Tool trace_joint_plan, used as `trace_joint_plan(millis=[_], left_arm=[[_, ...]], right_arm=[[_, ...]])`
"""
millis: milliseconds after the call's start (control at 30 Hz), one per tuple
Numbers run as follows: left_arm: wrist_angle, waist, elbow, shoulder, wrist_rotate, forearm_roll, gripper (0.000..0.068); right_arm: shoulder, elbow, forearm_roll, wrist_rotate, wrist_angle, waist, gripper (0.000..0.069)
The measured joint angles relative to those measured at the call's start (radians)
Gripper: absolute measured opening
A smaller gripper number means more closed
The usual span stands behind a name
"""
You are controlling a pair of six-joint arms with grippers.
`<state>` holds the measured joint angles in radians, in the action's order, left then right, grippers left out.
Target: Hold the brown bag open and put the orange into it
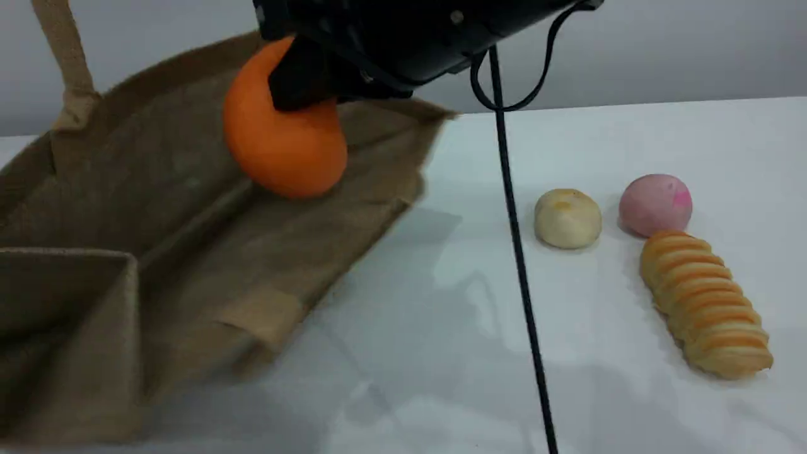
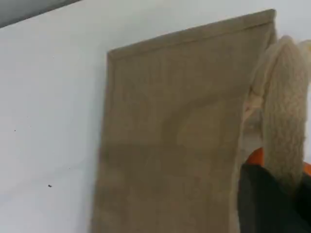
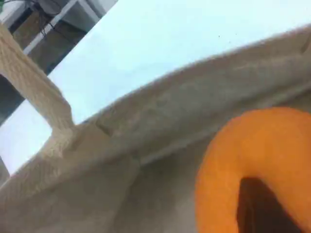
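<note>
1. The orange (image 1: 284, 148) hangs over the gaping mouth of the brown bag (image 1: 189, 252), clear of the fabric floor below it, near the bag's far end.
2. The right end effector (image 1: 299, 82) is clamped on the orange from above; in the right wrist view a dark fingertip (image 3: 262, 206) presses into the fruit's skin.
3. The bag is held up at the left of the white bench (image 1: 441, 315), its mouth open upward so the interior shows.
4. One beige handle (image 1: 66, 57) runs straight up out of the scene view. In the left wrist view the left end effector (image 2: 272, 204) sits against a thick beige strap; it appears to be closed on that strap, though the blur keeps the contact from being plain.
5. To the right, well apart from the bag, sit a pale round bun (image 1: 567, 217), a pink bun (image 1: 656, 205) just beside it, and a striped twisted roll (image 1: 706, 302) in front of the pink one.
6. A black cable (image 1: 520, 265) crosses the bench between bag and breads.
</note>
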<state>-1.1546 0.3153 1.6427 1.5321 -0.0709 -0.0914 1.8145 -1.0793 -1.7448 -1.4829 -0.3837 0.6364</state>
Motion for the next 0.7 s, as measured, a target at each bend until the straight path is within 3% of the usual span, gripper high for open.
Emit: trace_joint_plan(millis=[267,400,700], left_arm=[[0.003,0.000,0.000,0.000,0.000,-0.001,0.0086],[0.005,0.000,0.000,0.000,-0.004,-0.043,0.0086],[0.011,0.000,0.000,0.000,-0.005,-0.051,0.0086]], right_arm=[[0.001,0.000,0.000,0.000,0.003,0.001,0.0036],[0.005,-0.003,0.000,-0.001,0.027,0.003,0.0036],[0.116,-0.061,0.001,-0.002,0.001,0.003,0.0036]])
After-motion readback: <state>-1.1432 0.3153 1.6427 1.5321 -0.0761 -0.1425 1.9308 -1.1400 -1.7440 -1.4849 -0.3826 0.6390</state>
